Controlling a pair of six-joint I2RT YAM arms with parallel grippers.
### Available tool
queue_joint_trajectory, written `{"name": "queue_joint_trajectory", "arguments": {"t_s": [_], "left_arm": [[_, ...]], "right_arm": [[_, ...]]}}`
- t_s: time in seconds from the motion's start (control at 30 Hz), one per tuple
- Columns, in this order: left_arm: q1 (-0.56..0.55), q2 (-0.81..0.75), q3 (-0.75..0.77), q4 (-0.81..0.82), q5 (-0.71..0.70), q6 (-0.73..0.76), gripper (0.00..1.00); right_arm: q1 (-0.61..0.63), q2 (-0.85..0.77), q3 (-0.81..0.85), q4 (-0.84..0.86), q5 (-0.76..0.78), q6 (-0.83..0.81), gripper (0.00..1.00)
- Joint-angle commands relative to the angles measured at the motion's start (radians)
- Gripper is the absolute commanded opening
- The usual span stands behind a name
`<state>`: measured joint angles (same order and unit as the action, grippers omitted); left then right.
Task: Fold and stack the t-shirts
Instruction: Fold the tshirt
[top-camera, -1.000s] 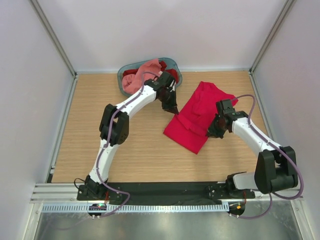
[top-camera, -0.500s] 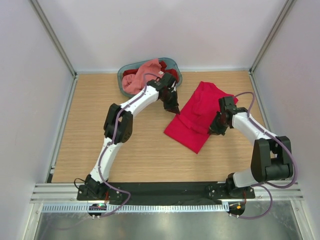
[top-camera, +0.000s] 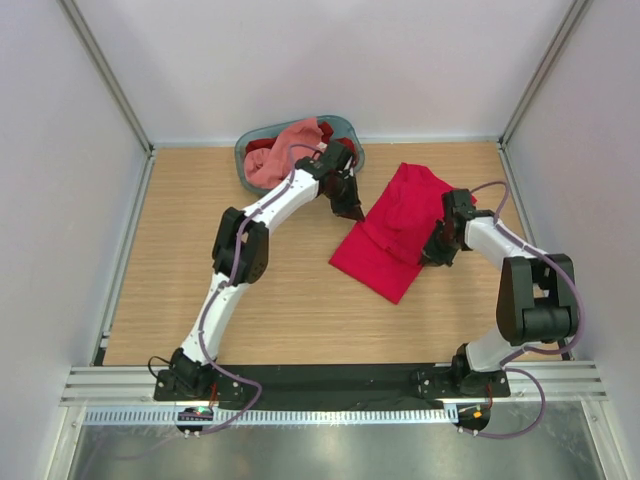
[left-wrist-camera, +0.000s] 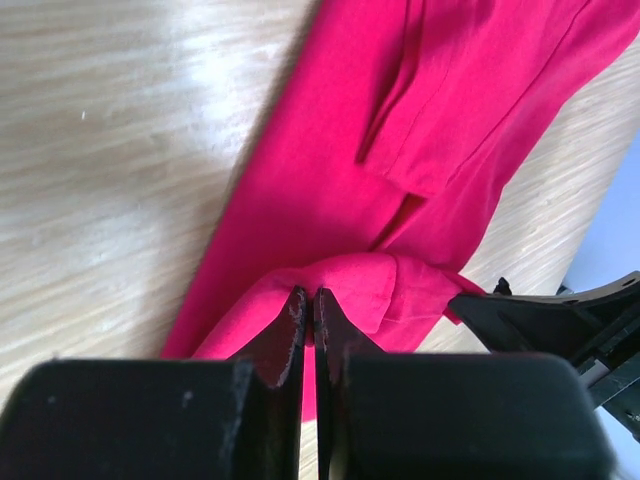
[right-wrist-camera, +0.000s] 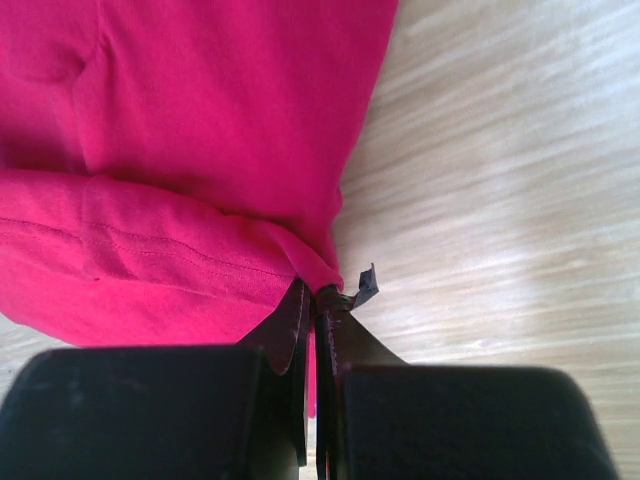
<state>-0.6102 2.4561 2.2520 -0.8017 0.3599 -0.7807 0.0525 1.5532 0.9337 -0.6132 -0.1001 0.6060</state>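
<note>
Both arms have crept toward the far side, dragging the crimson t-shirt (top-camera: 395, 235) slightly across the desk (top-camera: 200, 260). The left end effector (top-camera: 349, 208) is clenched on the shirt's left edge and the right end effector (top-camera: 436, 254) on its right edge. This is likely straightening before the fold. The salmon t-shirt (top-camera: 290, 140) and dark red t-shirt (top-camera: 258, 148) wait in the basket (top-camera: 345, 121).

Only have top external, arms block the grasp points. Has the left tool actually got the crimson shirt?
Observer: Yes. Left wrist shows the left tool shut on a raised fold of the crimson t-shirt.
Operator: Other side?
Observer: The right tool is shut on the shirt's very edge, with bare table right beside it.
Operator: Cloth flat there?
Observer: No. Right wrist shows the shirt doubled over into a thick fold next to the pinch.
</note>
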Motion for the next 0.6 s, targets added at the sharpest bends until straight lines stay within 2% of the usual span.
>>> {"name": "queue_joint_trajectory", "arguments": {"t_s": [0.0,0.07,0.13,0.17,0.2,0.23,0.27,0.3,0.4,0.43,0.53,0.57], "left_arm": [[0.007,0.046,0.072,0.033,0.025,-0.022,0.03],[0.009,0.056,0.093,0.033,0.016,-0.022,0.05],[0.013,0.06,0.096,0.029,0.008,-0.025,0.23],[0.018,0.057,0.096,0.016,-0.001,-0.025,0.33],[0.021,0.05,0.098,0.006,-0.013,-0.013,0.42],[0.024,0.029,0.1,-0.01,-0.036,0.001,0.47],[0.026,0.008,0.1,-0.054,-0.061,0.017,0.52],[0.027,-0.012,0.098,-0.079,-0.122,0.04,0.62],[0.035,-0.136,0.017,-0.148,-0.2,0.121,0.65],[0.036,-0.184,-0.024,-0.146,-0.229,0.153,0.65],[0.033,-0.351,-0.237,-0.122,-0.219,0.199,0.63],[0.033,-0.432,-0.341,-0.122,-0.211,0.208,0.6]], "right_arm": [[-0.022,0.028,0.057,0.044,-0.013,-0.034,0.04],[-0.031,0.053,0.08,0.044,-0.015,-0.04,0.09],[-0.034,0.062,0.109,0.032,-0.009,-0.055,0.16],[-0.034,0.067,0.12,0.026,0.0,-0.064,0.29],[-0.034,0.067,0.132,0.0,0.01,-0.074,0.33],[-0.036,0.067,0.167,-0.022,0.035,-0.095,0.37],[-0.034,0.065,0.187,-0.051,0.049,-0.104,0.46],[-0.031,0.061,0.23,-0.119,0.066,-0.112,0.48],[0.012,-0.013,0.267,-0.195,0.132,-0.112,0.57],[0.067,-0.031,0.269,-0.197,0.126,-0.08,0.58],[0.189,-0.041,0.264,-0.204,0.123,0.021,0.59],[0.214,-0.035,0.255,-0.183,0.123,0.094,0.56]]}}
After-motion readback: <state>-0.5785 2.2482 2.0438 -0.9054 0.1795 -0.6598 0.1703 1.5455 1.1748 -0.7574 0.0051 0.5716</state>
